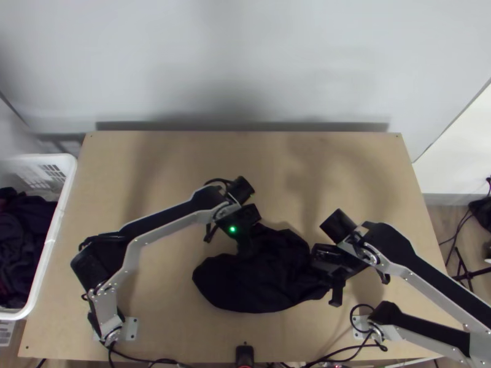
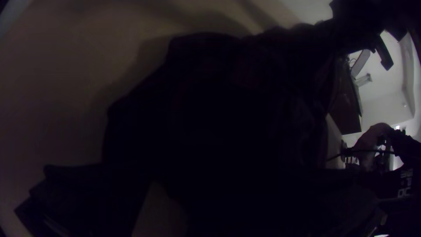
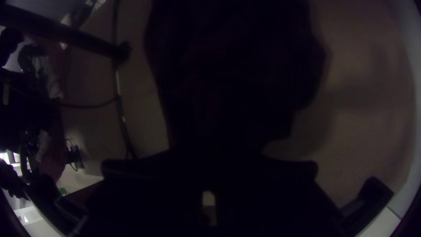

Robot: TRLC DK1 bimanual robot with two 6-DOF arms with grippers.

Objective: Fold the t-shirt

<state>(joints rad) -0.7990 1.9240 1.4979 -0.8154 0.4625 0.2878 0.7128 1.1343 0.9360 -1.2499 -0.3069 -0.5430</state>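
Note:
The black t-shirt lies bunched on the table's near half, between the arms; folds and edges are hard to make out in its dark cloth. Over its upper left part, my left gripper points down at the cloth. In the left wrist view the left gripper has its fingers apart, with shirt in front of and between them. At the shirt's right end is my right gripper. The right wrist view has the right gripper shut on the shirt, which stretches away from the fingers.
A white basket with dark clothes stands beyond the table's left edge. Cables run along the near edge, by a small black device. Bare wooden tabletop stretches behind the shirt.

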